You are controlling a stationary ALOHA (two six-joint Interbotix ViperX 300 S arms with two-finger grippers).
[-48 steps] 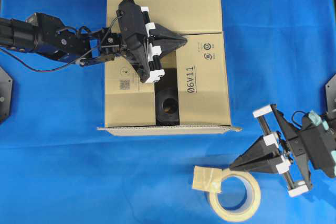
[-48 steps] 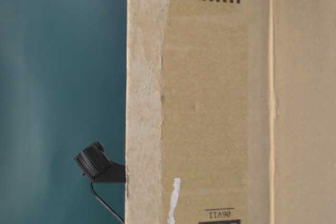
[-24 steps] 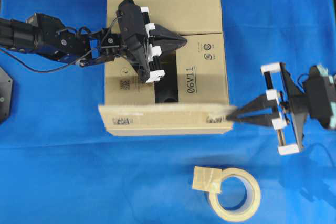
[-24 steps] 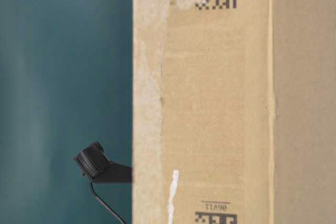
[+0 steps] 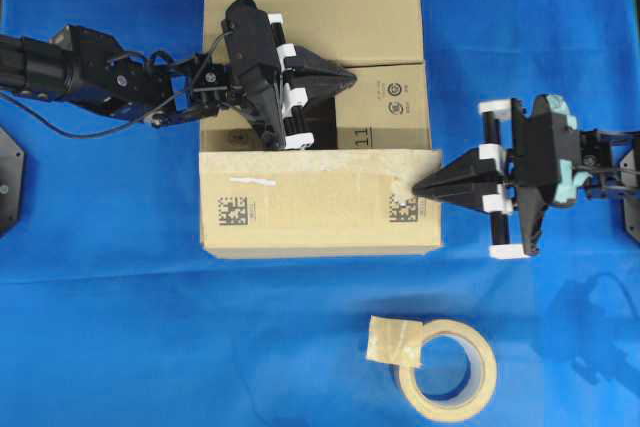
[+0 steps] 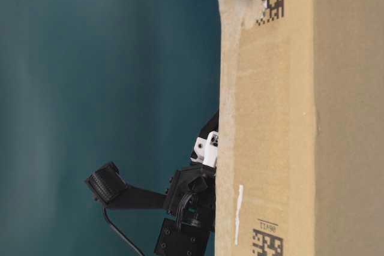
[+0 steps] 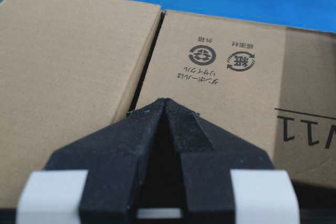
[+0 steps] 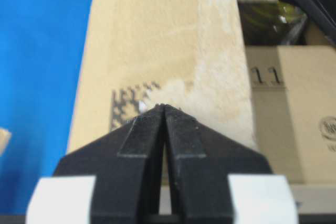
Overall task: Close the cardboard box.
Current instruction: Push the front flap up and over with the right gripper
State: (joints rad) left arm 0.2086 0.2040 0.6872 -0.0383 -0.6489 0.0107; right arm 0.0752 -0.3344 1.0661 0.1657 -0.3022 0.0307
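Observation:
The cardboard box (image 5: 320,17) stands in the middle of the blue cloth. Its near flap (image 5: 310,202), with square codes and a white tape scrap, is folded over most of the opening. My right gripper (image 5: 418,188) is shut, its tip against that flap's right end, near a code (image 8: 128,106). My left gripper (image 5: 352,78) is shut and empty, its tip over the seam between the far flap (image 7: 68,61) and the printed right flap (image 7: 220,77). A dark gap stays between the left gripper and the near flap. In the table-level view the box (image 6: 288,118) fills the right side.
A beige tape roll (image 5: 447,370) with a loose tape end lies on the cloth in front of the box, to the right. Dark contents (image 8: 268,22) show inside the box beyond the flap edge. Black mounts sit at both side edges of the table.
The right gripper came down from beside the tape roll to the box's right side. The near flap swung from standing upright to lying over the opening. The left gripper has not moved.

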